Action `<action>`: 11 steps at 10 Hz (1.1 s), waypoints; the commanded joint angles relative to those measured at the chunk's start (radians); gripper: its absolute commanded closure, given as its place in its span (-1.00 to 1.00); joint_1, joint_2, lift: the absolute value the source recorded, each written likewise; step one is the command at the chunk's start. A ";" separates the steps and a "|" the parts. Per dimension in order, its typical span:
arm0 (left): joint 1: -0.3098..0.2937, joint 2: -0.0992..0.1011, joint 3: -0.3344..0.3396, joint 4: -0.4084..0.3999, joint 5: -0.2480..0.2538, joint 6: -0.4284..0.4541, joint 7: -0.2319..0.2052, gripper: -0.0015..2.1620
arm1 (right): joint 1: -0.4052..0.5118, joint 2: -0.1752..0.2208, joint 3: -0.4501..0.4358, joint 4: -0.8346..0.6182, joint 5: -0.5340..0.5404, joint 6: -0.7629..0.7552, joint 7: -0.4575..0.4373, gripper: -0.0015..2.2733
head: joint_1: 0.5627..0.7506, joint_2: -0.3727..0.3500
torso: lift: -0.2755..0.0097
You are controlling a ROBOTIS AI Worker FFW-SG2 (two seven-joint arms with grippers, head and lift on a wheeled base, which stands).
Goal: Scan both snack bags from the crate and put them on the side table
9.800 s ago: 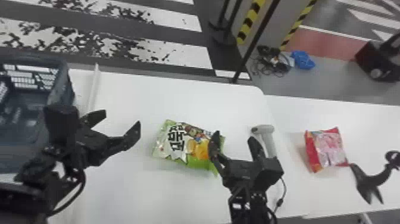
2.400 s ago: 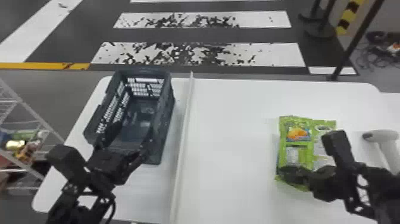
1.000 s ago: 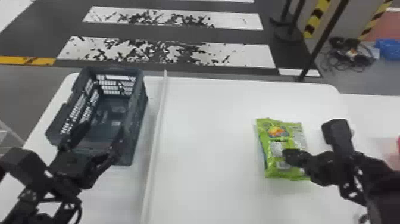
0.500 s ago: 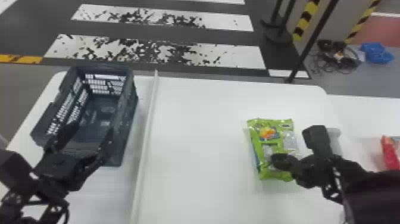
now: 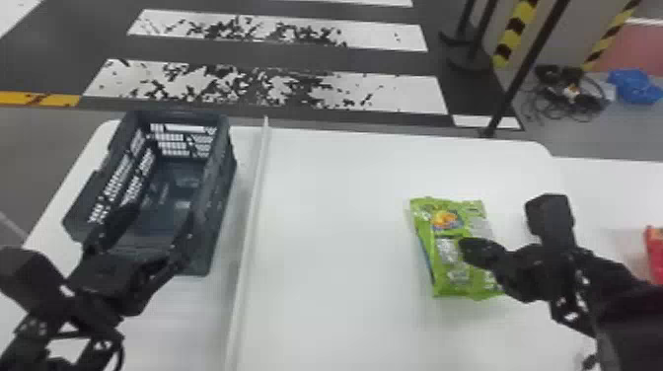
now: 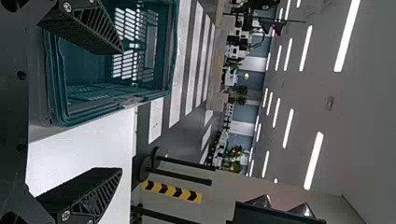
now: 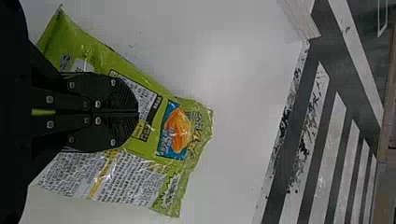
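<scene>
The right gripper [image 5: 463, 245] has its 2 flat black fingers [image 7: 119, 93] closed together over the green snack bag [image 7: 175, 163], which lies on the white table [image 7: 233, 93], small print facing up. Beyond the table's far edge, white stripes [image 7: 321, 182] cross the dark floor [image 7: 277, 200].

We see red bag [image 5: 656, 254] cut off at the head view's right edge, green bag [image 5: 456, 276] partly behind the right gripper [image 5: 466, 246], crate [image 5: 220, 182] partly behind the left gripper [image 5: 159, 222]

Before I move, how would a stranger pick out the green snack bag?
Start at the white table, right of the raised white strip. The snack bag is at the right gripper. It is mostly green; the packet farther right is red.
</scene>
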 commanded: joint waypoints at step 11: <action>0.005 -0.001 0.002 -0.006 0.001 0.000 -0.008 -0.90 | -0.128 0.037 0.191 0.192 0.041 -0.083 -0.028 0.99 | 0.41 0.20 | 0.32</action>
